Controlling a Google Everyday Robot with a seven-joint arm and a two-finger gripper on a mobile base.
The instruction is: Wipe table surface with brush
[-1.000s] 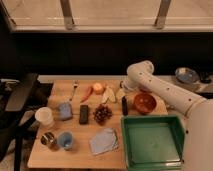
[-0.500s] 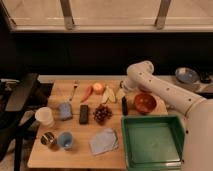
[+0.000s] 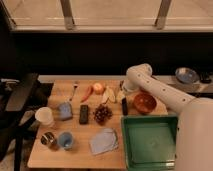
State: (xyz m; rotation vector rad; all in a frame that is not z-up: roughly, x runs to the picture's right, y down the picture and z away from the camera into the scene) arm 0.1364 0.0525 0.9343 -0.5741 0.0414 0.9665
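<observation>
The table surface [image 3: 75,156] is a light-brown wooden top carrying many items. The brush [image 3: 124,106] is a slim black stick lying on the table just left of a red-brown bowl [image 3: 145,103], its length running front to back. My white arm comes in from the right and bends down at the back of the table. The gripper [image 3: 122,90] hangs low over the far end of the brush; I cannot tell whether it touches it.
A green tray [image 3: 150,161] sits front right. Left of the brush lie pale fruit slices [image 3: 109,95], an apple [image 3: 98,88], a carrot [image 3: 87,93], a fork [image 3: 74,90], grapes [image 3: 102,114], a black block [image 3: 84,114], a blue sponge [image 3: 65,111], a white cup [image 3: 44,116] and a blue cloth [image 3: 103,141].
</observation>
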